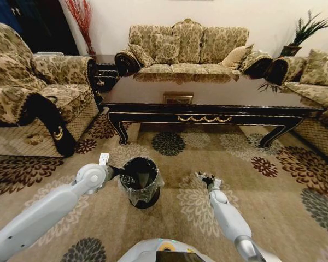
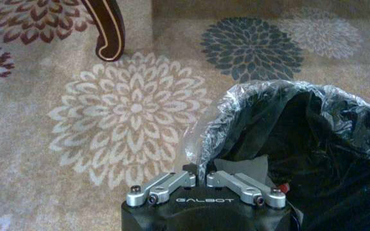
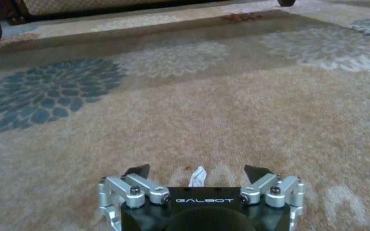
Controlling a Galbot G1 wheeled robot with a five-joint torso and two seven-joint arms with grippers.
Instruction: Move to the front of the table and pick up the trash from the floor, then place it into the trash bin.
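Left gripper (image 2: 201, 179) pressed together at bin (image 1: 140, 183) rim, 9 o'clock; right gripper (image 3: 198, 174) spread over a white scrap (image 3: 198, 176); closing early risks missing it.

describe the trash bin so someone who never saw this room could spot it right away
Find the long dark coffee table between the sofas. On the flowered carpet in front of its left end stands the trash bin, with the left gripper at its rim. It is the only small round black container, lined with a crinkled clear bag.

Glossy dark wood table (image 1: 208, 103); crinkled clear-plastic-lined trash bin (image 1: 140, 183).
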